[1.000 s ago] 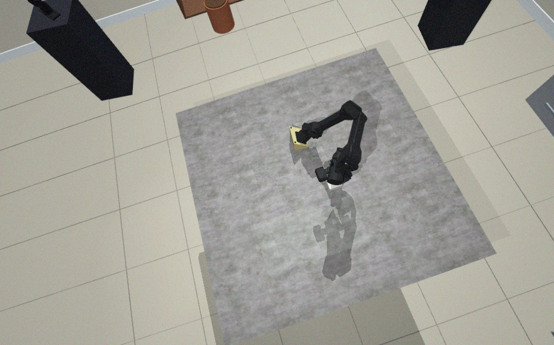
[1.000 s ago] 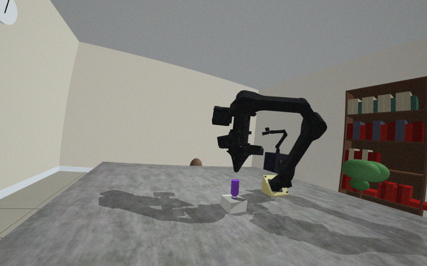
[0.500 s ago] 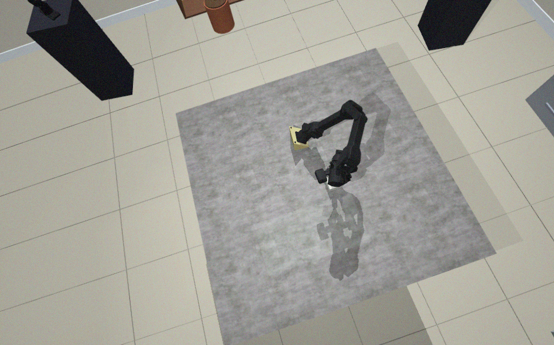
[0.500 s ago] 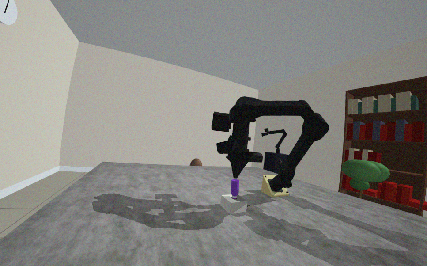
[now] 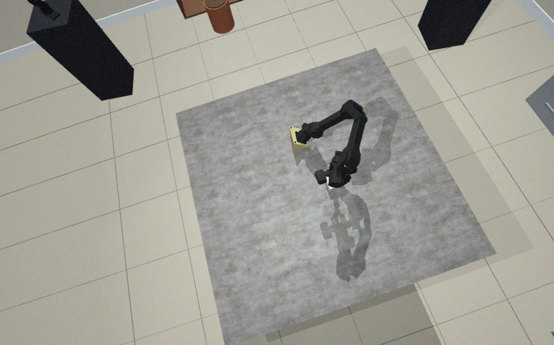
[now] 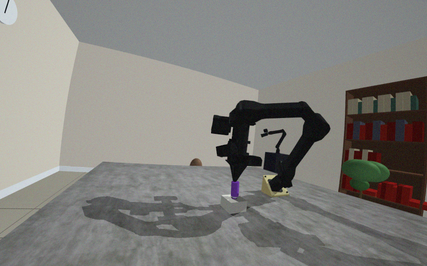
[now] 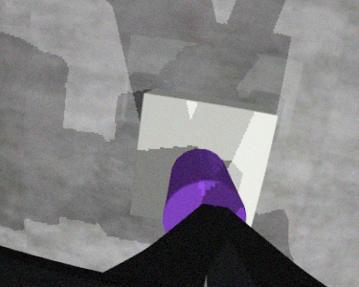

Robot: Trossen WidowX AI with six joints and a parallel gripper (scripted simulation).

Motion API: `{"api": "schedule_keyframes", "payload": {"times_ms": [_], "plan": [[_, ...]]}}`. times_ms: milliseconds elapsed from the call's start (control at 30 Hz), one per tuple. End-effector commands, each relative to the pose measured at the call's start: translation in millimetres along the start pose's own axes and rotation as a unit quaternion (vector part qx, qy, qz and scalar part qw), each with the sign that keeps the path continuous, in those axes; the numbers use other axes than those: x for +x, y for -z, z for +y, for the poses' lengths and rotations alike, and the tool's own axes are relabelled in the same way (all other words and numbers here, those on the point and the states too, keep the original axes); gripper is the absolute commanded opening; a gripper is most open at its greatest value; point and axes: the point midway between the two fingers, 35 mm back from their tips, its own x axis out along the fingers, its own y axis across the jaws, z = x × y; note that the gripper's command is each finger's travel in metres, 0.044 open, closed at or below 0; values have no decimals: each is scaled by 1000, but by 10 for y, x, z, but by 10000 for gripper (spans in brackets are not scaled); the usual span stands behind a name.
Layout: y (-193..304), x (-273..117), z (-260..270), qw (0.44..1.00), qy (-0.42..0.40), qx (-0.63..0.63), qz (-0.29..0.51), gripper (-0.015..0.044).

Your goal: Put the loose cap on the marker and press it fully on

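The purple cap (image 6: 235,189) (image 7: 196,167) sits upright over the marker in the holder block. A thin pale band shows between the cap's lower rim and the block in the exterior view; the rest of the marker is hidden. The white holder block (image 5: 329,189) (image 6: 232,206) (image 7: 169,121) stands on the table (image 5: 248,214) (image 6: 142,248). My gripper (image 6: 235,180) (image 7: 212,218) is shut with nothing between its fingers. It points straight down, its closed tips at the top of the cap and seemingly touching it. In the top view the arm hides the cap and the fingertips.
The arm's yellow base mount (image 5: 294,138) (image 6: 266,187) stands on the table behind the holder block, and the arm (image 5: 358,137) (image 6: 274,110) arches from it over the block. A bookshelf (image 6: 386,145) and a green plant (image 6: 365,170) stand beyond the table.
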Motion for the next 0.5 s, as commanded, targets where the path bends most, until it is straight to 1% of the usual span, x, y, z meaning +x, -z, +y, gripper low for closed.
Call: {"api": "schedule_keyframes", "payload": {"times_ms": [0,33,133,167,300,467], "plan": [[-4,-45,0,1000,2,2,-4,0],[-12,-157,-3,1000,7,9,-15,0],[20,-745,6,996,33,51,-72,0],[40,-851,12,994,37,58,-82,0],[47,-886,15,994,39,61,-86,0],[47,-886,15,994,39,61,-86,131]]}}
